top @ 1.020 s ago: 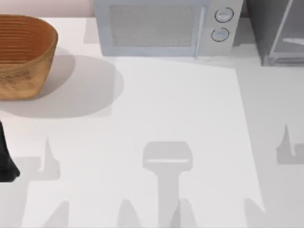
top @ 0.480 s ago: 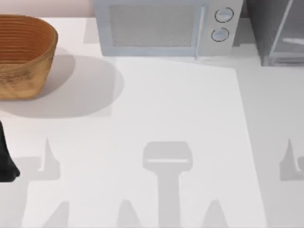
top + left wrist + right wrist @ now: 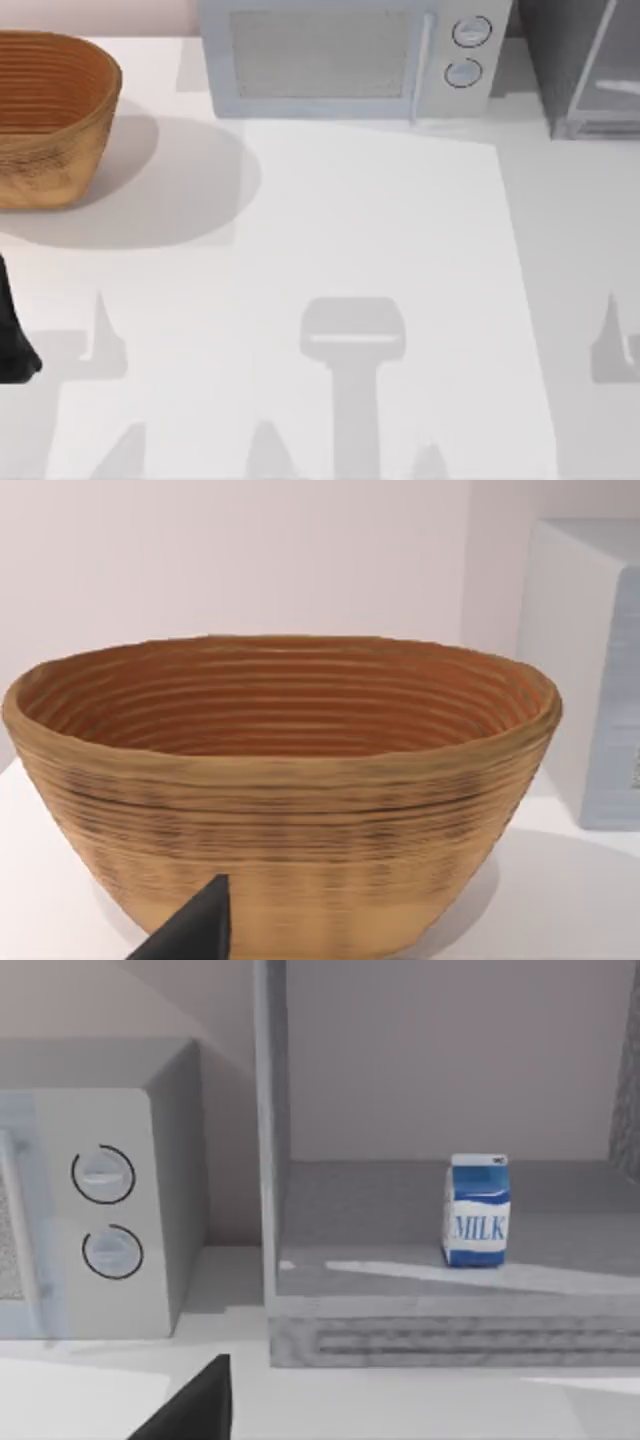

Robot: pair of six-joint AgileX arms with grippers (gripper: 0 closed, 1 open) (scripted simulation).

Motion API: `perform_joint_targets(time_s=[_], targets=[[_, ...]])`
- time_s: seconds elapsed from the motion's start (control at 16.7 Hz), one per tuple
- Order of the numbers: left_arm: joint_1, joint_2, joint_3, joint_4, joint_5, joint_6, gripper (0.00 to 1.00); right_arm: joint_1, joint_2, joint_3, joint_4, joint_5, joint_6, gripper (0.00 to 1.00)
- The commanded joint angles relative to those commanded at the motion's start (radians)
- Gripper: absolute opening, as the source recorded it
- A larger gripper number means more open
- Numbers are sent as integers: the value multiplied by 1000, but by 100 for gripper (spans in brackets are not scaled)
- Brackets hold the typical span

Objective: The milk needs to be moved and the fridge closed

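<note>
The milk (image 3: 477, 1211), a small blue carton with a white band lettered "MILK", stands upright on the floor of the fridge (image 3: 440, 1335), well inside the open compartment and apart from its side walls; the fridge interior is grey and speckled, with a slotted base strip along its front edge; in the top view the fridge (image 3: 585, 65) occupies the table's 1 o'clock corner, its translucent door panel (image 3: 612, 50) swung outward, so the cabinet stands open; just beside the fridge, toward 12 o'clock, sits the light grey microwave (image 3: 345, 60) with two round knobs (image 3: 466, 50) at its right end, door shut; in the right wrist view the microwave (image 3: 100, 1200) appears next to the fridge's pale frame; the wicker basket (image 3: 50, 115) rests on the white table (image 3: 350, 230) at 10 o'clock, well apart from the microwave; the left gripper (image 3: 12, 335) sits at the 8 o'clock edge, facing the basket (image 3: 280, 780), with one dark finger tip (image 3: 195, 930) in the left wrist view; whether its claw is spread or pressed together cannot be told; a dark finger tip (image 3: 195, 1405) of the right gripper points toward the fridge; its claw state likewise cannot be told
</note>
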State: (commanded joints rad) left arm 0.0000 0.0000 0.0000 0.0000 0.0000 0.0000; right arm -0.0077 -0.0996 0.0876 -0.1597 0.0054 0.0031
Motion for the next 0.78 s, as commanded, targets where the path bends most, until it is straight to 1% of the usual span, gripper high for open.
perform_joint_targets(time_s=[0.18, 0.6, 0.78], targets=[[0, 0, 0, 0, 0, 0, 100, 1, -117, 95, -209, 0, -1, 100], [0, 0, 0, 0, 0, 0, 100, 8, -444, 363, -826, -3, -9, 100], [0, 0, 0, 0, 0, 0, 100, 9, -567, 464, -1060, -2, -12, 100]])
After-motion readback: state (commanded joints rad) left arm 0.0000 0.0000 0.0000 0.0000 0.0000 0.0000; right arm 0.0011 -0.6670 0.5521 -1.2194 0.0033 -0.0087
